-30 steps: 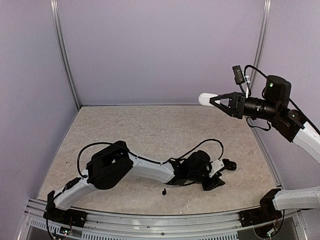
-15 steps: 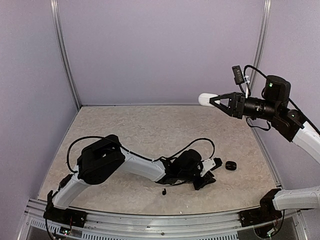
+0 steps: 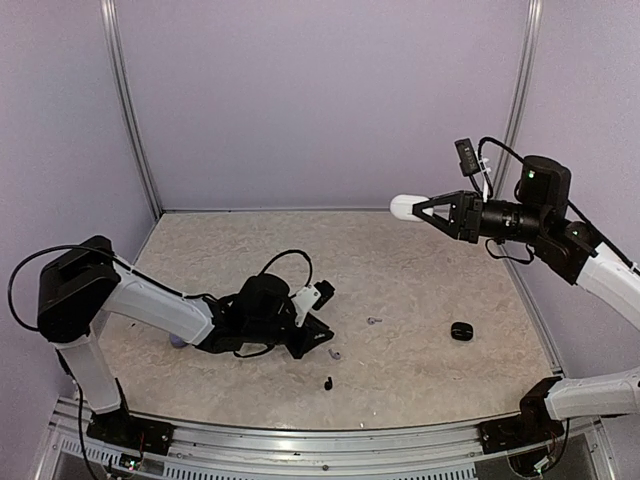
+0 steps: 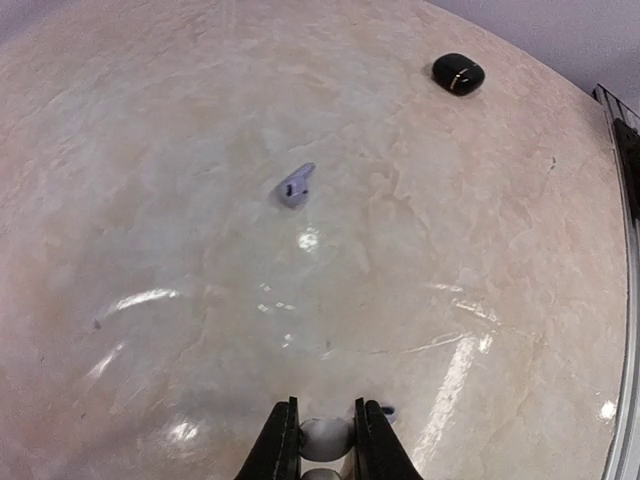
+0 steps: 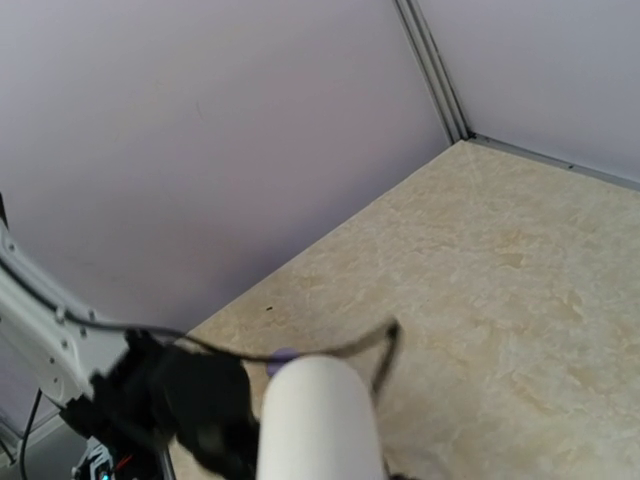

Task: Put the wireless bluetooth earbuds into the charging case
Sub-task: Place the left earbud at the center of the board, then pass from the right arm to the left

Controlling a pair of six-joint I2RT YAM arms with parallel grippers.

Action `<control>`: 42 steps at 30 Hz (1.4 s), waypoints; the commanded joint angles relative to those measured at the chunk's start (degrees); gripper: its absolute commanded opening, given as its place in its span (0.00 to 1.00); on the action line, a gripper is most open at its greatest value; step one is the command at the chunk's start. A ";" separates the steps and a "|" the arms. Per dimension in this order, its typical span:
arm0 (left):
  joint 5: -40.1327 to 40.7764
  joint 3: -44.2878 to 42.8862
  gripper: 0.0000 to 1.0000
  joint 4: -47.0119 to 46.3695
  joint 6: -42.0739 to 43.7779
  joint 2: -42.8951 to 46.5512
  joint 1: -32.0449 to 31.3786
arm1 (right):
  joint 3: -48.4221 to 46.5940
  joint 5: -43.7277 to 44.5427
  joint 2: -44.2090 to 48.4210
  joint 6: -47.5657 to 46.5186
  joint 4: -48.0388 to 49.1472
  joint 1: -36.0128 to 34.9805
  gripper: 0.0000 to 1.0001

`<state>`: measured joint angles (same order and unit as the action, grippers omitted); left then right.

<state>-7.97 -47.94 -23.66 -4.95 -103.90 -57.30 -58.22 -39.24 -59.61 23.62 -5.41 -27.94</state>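
Left wrist view: the left fingers [image 4: 284, 445] sit at the bottom edge of the frame, nearly together, holding nothing. Just beside the right-hand finger a sliver of a second lavender earbud [image 4: 388, 410] peeks out, low over the surface [image 4: 150, 150]. A lavender earbud [image 4: 296, 185] lies alone above the frame's centre, and a shut black case [image 4: 458, 72] rests at the upper right, well apart from it.

In the top external view a black earbud [image 3: 328, 383] lies at lower centre, near the front edge. High on the right of the frame, the right fingers [image 3: 438, 197] are clamped on a white case [image 3: 403, 207] held off the surface.
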 commanded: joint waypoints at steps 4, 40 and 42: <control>10.89 11.48 0.18 2.49 -9.84 10.92 6.63 | 1.09 -2.18 -1.30 -0.10 3.70 0.72 0.08; 15.93 13.68 0.99 4.43 -0.26 53.52 2.48 | 8.06 -10.20 -5.02 -3.09 8.56 -7.03 0.08; 18.02 12.67 0.99 5.25 6.26 53.50 -2.82 | 8.22 -9.92 -5.76 -3.06 9.57 -8.86 0.08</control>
<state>12.05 -33.21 -19.16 -10.04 -50.85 -53.60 -50.61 -48.07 -64.29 21.61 0.71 -33.76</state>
